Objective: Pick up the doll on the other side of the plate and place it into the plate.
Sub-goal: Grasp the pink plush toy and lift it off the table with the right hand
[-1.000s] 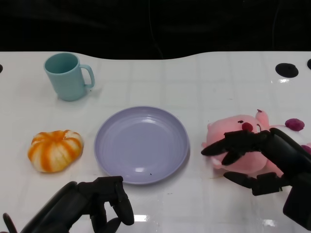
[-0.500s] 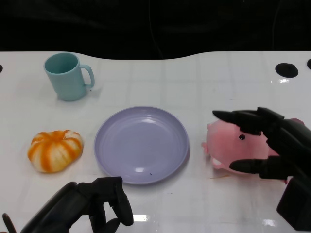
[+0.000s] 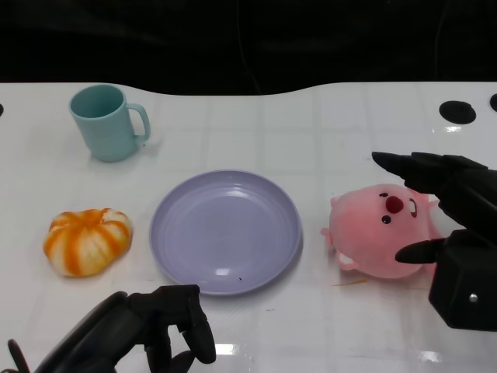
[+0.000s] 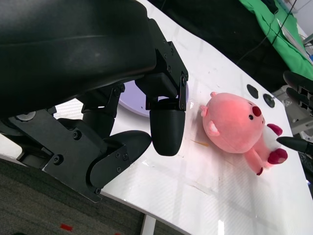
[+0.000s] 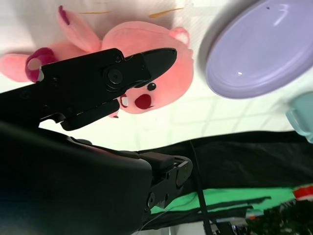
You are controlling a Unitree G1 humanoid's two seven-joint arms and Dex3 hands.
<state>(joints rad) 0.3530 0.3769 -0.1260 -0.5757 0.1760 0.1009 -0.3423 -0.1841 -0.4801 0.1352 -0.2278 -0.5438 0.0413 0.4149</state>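
Observation:
The pink plush doll (image 3: 377,231) lies on the white table just right of the lilac plate (image 3: 225,233), face up. My right hand (image 3: 449,214) hovers at the doll's right side with its fingers spread apart; the thumb tip sits close to the doll's flank and holds nothing. In the right wrist view the doll (image 5: 156,73) shows beyond the black fingers (image 5: 112,78), with the plate (image 5: 254,49) further on. My left hand (image 3: 151,334) rests at the table's near edge with its fingers curled in on nothing. The left wrist view shows the doll (image 4: 234,125) lying on its back.
A teal mug (image 3: 109,122) stands at the back left. An orange and white pumpkin toy (image 3: 87,239) lies left of the plate. Black round marks (image 3: 458,111) sit at the table's far right. The table's back edge meets a black backdrop.
My right hand has lifted off the doll and drawn back to the right with its fingers spread, uncovering the doll's face. The left hand has not moved.

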